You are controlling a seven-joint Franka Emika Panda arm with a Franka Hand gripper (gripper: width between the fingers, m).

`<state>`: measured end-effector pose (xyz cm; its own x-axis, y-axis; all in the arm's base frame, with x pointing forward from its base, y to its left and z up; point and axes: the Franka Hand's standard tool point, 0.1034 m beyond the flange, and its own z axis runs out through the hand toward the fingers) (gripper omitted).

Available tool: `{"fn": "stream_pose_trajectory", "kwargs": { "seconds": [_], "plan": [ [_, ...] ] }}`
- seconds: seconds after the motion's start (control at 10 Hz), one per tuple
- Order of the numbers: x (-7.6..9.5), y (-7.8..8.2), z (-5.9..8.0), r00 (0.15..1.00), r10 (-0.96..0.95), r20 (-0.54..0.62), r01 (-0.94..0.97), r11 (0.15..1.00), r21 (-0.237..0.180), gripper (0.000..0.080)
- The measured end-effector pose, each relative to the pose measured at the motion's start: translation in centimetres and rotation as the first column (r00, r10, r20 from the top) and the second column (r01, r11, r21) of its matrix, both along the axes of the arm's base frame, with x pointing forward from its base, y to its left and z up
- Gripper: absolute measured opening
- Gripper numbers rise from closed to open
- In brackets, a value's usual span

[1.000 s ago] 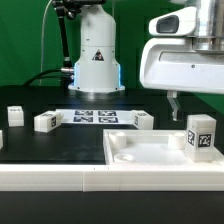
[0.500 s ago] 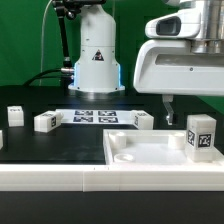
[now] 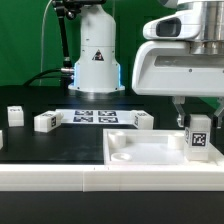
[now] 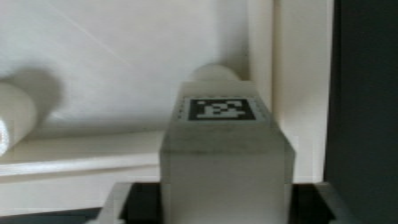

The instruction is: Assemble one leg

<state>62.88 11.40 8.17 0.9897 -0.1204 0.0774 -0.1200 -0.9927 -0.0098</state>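
Small white plastic rectangular leg block with black-and-white tag point(image 3: 200, 137) stands upright at right edge of large white square plate with corner recesses point(image 3: 150, 155), exterior view's right. Gripper point(image 3: 198, 122) directly over block top; fingers seem to straddle it, but clamped or not: cannot tell. Wrist view: tagged leg face point(image 4: 221, 140) fills centre.

Risks, my read:
- loose grip lets block tilt on lift
- tilted block jams in recess
- 3 spare tagged blocks at left, well apart, no clash

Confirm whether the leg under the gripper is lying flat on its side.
No. In the exterior view the leg stands upright on the white plate, directly below the gripper.
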Motion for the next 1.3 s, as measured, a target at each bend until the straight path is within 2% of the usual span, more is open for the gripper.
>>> {"fn": "stream_pose_trajectory", "kwargs": {
  "seconds": [0.2,0.4,0.8,1.1,1.3],
  "plan": [
    [0.0,0.0,0.0,1.0,-0.023,0.0,0.023,1.0,0.002,0.0291],
    [-0.05,0.14,-0.03,0.983,-0.183,-0.003,0.183,0.983,0.019,0.0291],
    [-0.2,0.16,-0.13,0.839,-0.544,-0.021,0.545,0.837,0.052,0.0291],
    [-0.29,-0.1,-0.25,0.646,-0.763,-0.038,0.763,0.642,0.077,0.0291],
    [-0.5,0.09,-0.24,0.39,-0.919,-0.056,0.919,0.385,0.087,0.0292]
  ]
}}
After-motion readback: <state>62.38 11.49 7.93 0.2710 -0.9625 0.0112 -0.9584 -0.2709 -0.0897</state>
